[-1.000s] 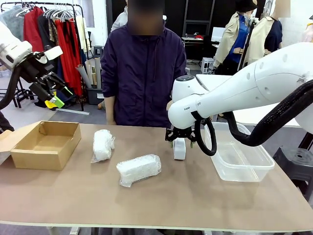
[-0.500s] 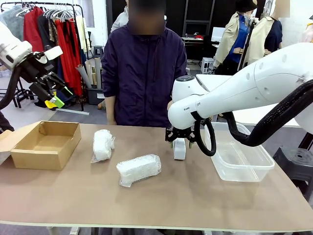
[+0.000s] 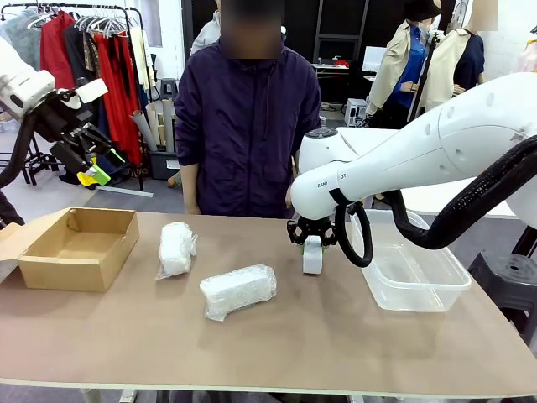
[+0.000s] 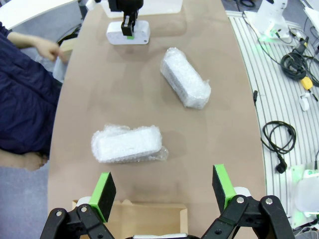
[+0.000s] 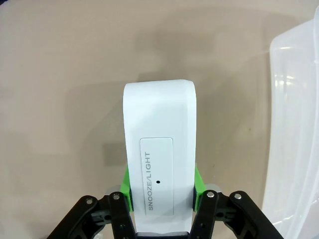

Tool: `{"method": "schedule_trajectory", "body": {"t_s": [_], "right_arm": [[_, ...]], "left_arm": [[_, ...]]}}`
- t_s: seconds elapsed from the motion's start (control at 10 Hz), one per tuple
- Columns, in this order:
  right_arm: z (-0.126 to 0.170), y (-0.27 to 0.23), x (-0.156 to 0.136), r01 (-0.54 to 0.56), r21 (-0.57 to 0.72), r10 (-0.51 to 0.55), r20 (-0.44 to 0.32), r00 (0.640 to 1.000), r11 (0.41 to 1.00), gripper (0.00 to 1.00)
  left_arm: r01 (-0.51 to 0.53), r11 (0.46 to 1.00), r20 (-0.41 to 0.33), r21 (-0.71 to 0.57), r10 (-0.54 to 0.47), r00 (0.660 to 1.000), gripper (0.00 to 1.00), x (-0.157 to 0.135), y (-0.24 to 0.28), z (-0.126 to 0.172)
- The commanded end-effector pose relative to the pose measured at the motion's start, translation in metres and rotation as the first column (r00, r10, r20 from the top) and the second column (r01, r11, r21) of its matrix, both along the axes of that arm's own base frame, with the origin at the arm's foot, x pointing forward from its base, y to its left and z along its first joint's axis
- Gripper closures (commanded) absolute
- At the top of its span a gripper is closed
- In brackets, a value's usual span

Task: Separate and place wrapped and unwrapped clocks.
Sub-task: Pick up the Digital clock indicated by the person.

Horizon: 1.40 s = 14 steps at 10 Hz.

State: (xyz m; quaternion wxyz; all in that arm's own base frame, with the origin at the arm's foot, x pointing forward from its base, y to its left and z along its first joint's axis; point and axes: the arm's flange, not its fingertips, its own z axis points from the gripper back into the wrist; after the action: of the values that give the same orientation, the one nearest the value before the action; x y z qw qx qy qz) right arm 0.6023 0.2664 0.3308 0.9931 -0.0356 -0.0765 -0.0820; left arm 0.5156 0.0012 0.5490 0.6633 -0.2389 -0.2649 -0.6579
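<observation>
Right gripper [image 3: 312, 245] is clamping the unwrapped clock [image 3: 312, 260]: green pads [image 5: 127, 185] are pressing both narrow flanks, the fingers closed onto it. In the right wrist view the clock's long axis is running 6-to-12 o'clock, straight out from the fingers, with the SNOOZE/LIGHT bar facing the camera. The body is smooth hard white plastic with rounded corners, so the pads are getting flat parallel faces. Whether its base is touching the worktop [image 3: 294, 344] or riding just above it, I cannot tell. The clear plastic tub [image 3: 417, 291] is sitting just beside the clock at 3 o'clock, rigid and see-through; judging from this, a short sideways carry is all the right arm needs. Two wrapped clocks, lumpy white bundles in bubble wrap, are lying toward 9 o'clock: the far bundle [image 3: 177, 248] near the cardboard box [image 3: 75, 273], the near bundle [image 3: 238, 290] between, its long axis running 8-to-2. The left gripper [image 3: 94, 170] is hanging high above the box, fingers spread wide and holding nothing; it is the nearer arm for the far bundle only.
</observation>
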Motion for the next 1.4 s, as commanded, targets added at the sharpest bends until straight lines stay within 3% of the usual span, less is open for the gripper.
{"method": "schedule_trajectory", "body": {"t_s": [0.0,0.5,1.0,1.3], "right_arm": [[0.007,-0.003,-0.008,0.01,-0.015,-0.01,0.008,1.0,1.0,1.0],[0.069,0.017,-0.019,-0.095,-0.102,0.092,-0.039,0.995,0.99,1.0],[0.138,0.041,-0.032,-0.277,-0.127,0.279,-0.005,0.96,0.952,1.0],[0.171,0.053,-0.039,-0.321,-0.144,0.329,0.032,0.944,0.936,1.0]], "left_arm": [[0.003,1.0,0.004,-0.001,-0.003,1.0,0.0,-0.002,0.001,0.002],[0.003,1.0,0.004,-0.001,-0.003,1.0,0.0,-0.002,0.001,0.002],[0.003,1.0,0.004,-0.001,-0.003,1.0,0.0,-0.002,0.001,0.002],[0.003,1.0,0.004,-0.001,-0.003,1.0,0.0,-0.002,0.001,0.002]]}}
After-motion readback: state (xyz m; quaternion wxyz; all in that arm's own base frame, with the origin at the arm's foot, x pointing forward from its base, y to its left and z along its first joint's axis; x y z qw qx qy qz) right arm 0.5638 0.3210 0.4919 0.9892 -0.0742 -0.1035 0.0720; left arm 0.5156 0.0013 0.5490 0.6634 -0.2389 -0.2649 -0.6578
